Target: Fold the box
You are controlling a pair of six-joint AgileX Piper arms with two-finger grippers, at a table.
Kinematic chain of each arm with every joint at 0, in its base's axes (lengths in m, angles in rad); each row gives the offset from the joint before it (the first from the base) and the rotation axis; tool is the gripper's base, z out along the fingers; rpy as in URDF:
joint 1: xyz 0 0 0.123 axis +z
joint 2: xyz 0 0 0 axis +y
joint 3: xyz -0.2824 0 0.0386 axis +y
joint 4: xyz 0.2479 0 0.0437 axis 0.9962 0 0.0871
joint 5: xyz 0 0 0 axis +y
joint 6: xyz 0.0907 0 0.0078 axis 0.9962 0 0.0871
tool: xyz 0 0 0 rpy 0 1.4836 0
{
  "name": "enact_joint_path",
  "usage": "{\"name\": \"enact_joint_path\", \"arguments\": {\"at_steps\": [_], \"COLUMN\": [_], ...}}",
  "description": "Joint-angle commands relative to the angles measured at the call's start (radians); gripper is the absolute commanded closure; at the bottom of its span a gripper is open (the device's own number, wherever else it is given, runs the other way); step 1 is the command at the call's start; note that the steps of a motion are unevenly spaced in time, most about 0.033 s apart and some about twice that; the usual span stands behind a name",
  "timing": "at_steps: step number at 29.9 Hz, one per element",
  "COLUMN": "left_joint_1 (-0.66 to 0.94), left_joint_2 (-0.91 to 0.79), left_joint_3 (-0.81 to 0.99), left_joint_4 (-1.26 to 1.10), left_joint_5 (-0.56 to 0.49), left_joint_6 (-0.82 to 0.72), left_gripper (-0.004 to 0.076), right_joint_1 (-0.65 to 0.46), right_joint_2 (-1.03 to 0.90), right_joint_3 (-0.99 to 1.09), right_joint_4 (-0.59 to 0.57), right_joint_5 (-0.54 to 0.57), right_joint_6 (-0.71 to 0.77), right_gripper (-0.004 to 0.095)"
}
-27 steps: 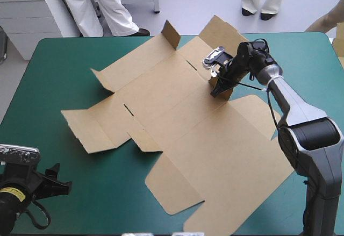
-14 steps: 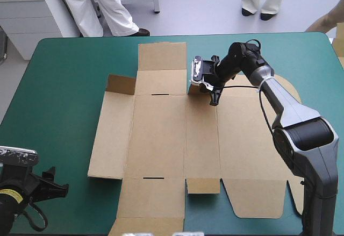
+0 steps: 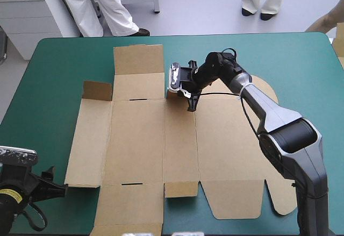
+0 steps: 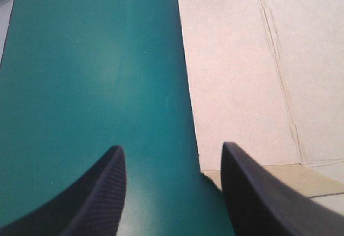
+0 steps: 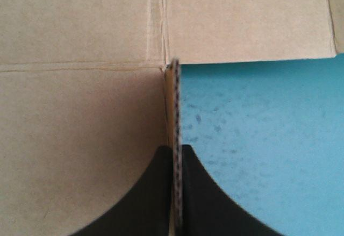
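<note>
On the teal-green cover [image 3: 64, 64] the box [image 3: 140, 139] lies flat and open, squarer to the table edges and farther left than just before. The right gripper [image 5: 176, 150] is clenched on a small flap [image 3: 173, 92] at the box's far edge; judging by this, the dragging is positioning only, with no walls raised yet. The left gripper [image 4: 172, 152] hangs released and empty, just off the box's near-left corner.

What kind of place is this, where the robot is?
Probably a robot lab or test workshop, not a home. A table with a teal-green cover carries a flat brown box, and a robot works at it: its right claw pinches a flap of the box, and its left claw is open near a corner.
</note>
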Motion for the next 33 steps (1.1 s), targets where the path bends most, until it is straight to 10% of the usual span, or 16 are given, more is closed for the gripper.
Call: {"name": "enact_joint_path", "arguments": {"at_steps": [1, 10, 33], "left_joint_1": [-0.001, -0.001, -0.001], "left_joint_2": [0.010, 0.030, 0.400], "left_joint_3": [-0.033, -0.033, -0.302], "left_joint_4": [0.005, 0.002, -0.058], "left_joint_5": [-0.054, -0.029, -0.120], "left_joint_6": [0.000, -0.022, -0.041], "left_gripper": [0.0337, 0.0337, 0.0337], "right_joint_1": [-0.008, -0.010, -0.310], "right_joint_2": [-0.063, -0.070, -0.315], "right_joint_3": [-0.037, -0.040, -0.169], "right_joint_4": [0.036, 0.036, -0.013], "right_joint_5": [-0.037, -0.031, 0.315], "right_joint_6": [0.048, 0.133, 0.665], "right_gripper": [0.0874, 0.0364, 0.0355]}}
